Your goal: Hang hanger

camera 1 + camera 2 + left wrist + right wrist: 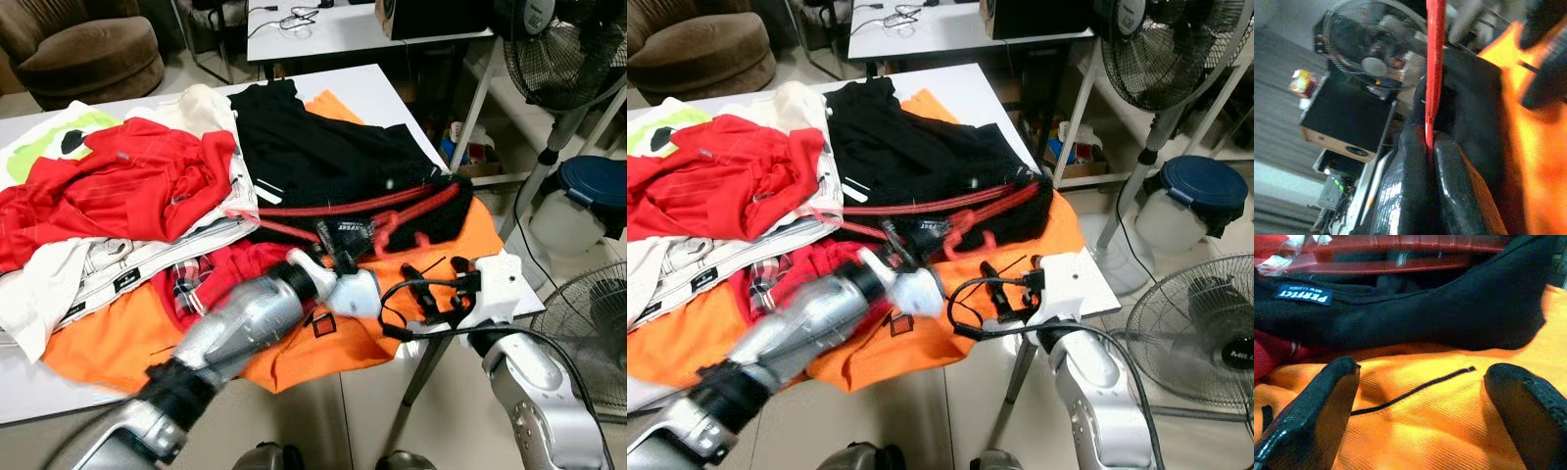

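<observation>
A red hanger (343,207) lies across a black garment (313,147) on the heap of clothes on the white table (367,86). My left arm reaches across the heap, and my left gripper (331,243) is at the hanger's near bar. In the left wrist view my left gripper (1428,143) is shut on the thin red hanger (1434,63). My right gripper (423,292) hovers open over the orange cloth (468,233) near the table's right corner. The right wrist view shows my right gripper (1422,377) with its fingers wide apart just above the orange cloth (1440,426).
Red shirts (127,176) and white clothes cover the table's left half. A standing fan (568,59), a blue-lidded bucket (593,186) and a floor fan (588,328) stand to the right. A brown armchair (83,49) and a second table (323,29) lie behind.
</observation>
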You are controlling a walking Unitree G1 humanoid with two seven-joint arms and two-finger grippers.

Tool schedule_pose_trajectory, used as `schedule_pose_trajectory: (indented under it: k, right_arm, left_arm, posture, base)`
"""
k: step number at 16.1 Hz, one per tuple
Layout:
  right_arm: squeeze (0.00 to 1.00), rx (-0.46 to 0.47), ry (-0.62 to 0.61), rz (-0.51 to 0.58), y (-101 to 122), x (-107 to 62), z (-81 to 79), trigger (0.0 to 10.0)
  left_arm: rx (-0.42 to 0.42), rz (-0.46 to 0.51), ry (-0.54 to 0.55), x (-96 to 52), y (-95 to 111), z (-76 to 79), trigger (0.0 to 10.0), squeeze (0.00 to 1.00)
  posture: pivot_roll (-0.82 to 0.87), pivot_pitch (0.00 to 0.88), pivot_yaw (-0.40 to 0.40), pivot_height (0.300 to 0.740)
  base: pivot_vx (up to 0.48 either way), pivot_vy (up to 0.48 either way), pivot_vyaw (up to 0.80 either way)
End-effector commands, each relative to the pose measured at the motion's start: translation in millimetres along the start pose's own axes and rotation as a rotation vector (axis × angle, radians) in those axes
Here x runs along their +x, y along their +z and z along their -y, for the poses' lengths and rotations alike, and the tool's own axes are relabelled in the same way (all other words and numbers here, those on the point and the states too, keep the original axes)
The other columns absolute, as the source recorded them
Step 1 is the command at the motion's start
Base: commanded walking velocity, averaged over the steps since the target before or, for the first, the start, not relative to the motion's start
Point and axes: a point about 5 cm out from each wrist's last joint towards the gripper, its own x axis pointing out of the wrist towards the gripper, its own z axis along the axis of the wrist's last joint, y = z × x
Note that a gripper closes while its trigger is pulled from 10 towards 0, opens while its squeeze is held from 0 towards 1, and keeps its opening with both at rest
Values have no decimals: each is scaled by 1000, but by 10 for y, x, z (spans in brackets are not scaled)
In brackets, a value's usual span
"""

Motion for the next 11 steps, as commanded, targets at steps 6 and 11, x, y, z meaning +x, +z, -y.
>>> schedule_pose_trajectory:
  k: [6, 11]
  right_arm:
    - [0, 30, 4, -12, 3, 10, -12, 10000]
    - [0, 28, -3, -5, 26, 16, 6, 10000]
  left_arm:
    - [92, -45, -17, 298, -37, 173, 10000, 0]
    - [-97, -172, 116, 544, -36, 127, 10000, 0]
  posture:
    - [-172, 85, 110, 740]
    - [-182, 83, 109, 740]
  base:
    - [0, 0, 0]
    - [0, 0, 0]
